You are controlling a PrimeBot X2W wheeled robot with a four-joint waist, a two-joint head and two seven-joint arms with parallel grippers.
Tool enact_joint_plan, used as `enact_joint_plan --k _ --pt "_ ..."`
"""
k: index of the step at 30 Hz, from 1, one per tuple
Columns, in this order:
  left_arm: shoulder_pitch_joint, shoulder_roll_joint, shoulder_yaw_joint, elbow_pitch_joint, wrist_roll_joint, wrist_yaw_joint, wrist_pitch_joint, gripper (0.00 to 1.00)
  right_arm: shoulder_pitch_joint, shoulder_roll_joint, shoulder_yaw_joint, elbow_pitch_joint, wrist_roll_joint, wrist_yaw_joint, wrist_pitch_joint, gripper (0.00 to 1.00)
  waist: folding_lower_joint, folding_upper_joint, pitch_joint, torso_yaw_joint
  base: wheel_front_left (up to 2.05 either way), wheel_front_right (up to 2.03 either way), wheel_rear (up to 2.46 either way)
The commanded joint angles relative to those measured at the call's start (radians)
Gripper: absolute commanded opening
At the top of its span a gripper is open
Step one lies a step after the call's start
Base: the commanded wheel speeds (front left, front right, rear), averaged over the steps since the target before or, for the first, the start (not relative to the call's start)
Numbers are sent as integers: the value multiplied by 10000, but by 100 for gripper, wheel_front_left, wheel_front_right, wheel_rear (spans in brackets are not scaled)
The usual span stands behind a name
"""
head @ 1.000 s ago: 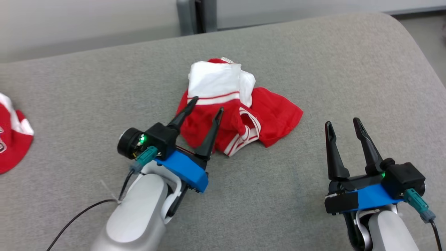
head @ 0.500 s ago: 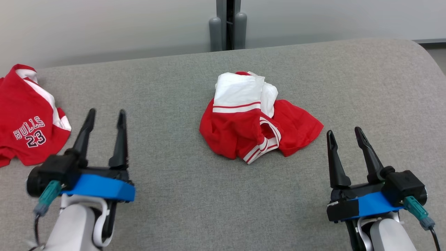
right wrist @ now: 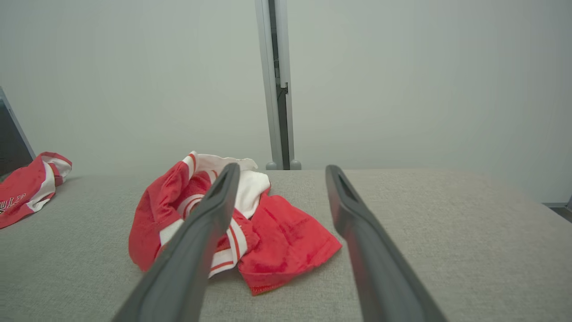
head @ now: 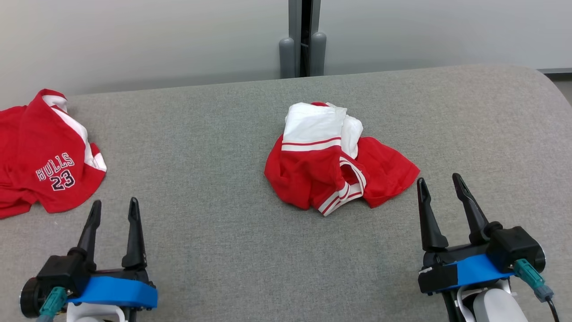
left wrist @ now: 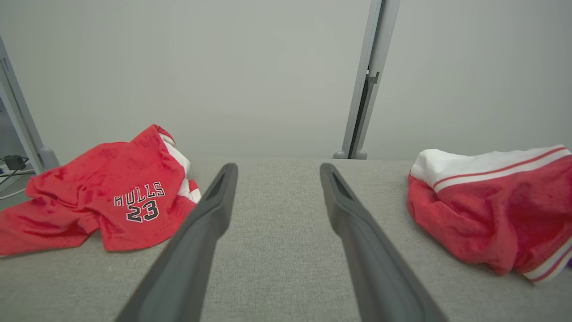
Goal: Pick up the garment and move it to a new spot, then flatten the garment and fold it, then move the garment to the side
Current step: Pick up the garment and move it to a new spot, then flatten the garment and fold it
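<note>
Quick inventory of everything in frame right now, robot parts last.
crumpled garment: one, red with white panel and striped trim, middle of the surface, nearer the right gripper
jersey: one, red with white side trim, printed BULLS 23, rumpled at the surface's left edge
padded surface: one, grey fabric, under both garments
post: one, grey, upright behind the surface's far edge, between the wall panels
wall panels: two, pale grey, background
left gripper: one, dark fingers on a blue mount, lower left, open, holding nothing
right gripper: one, dark fingers on a blue mount, lower right, open, holding nothing, just short of the garment
</note>
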Motion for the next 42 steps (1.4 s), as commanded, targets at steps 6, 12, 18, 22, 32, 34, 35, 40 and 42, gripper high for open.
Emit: enact_joint_plan --k 6,12,18,22,32,34,35,40,42 --pt "194 -254 243 173 263 -214 -33 100 199 1 53 89 -87 -3 -53 100 1 -1 -98 47 0 0 0" --pt "159 -379 413 188 420 -335 -33 100 197 1 96 145 -66 -3 -53 100 1 -1 -135 41 0 0 0" --pt "124 -441 535 240 515 -434 -33 100 188 1 104 182 -40 -3 -53 100 1 -1 -161 38 0 0 0" --pt "78 -461 566 284 565 -463 -33 100 169 1 109 183 -39 -3 -53 100 1 -1 -178 55 0 0 0" --pt "-153 -508 578 293 667 -551 -33 100 -470 3 1190 271 -368 -3 -53 100 1 -1 16 264 0 0 0" --pt "-220 -516 547 299 663 -562 -34 100 -727 -2 1478 472 -513 -3 -53 100 1 -1 101 355 0 0 0" --pt "-250 -520 527 293 659 -572 -34 100 -895 -1 1619 597 -581 -3 -53 100 1 -1 146 408 0 0 0" --pt "-579 -530 317 317 526 -612 -34 100 -1782 -149 1749 1907 -1054 -3 -39 100 1 -1 569 947 0 0 0" --pt "-675 -533 255 345 407 -601 -34 100 -2036 -212 1726 2522 -1217 -3 -31 100 1 -1 700 1153 0 0 0"
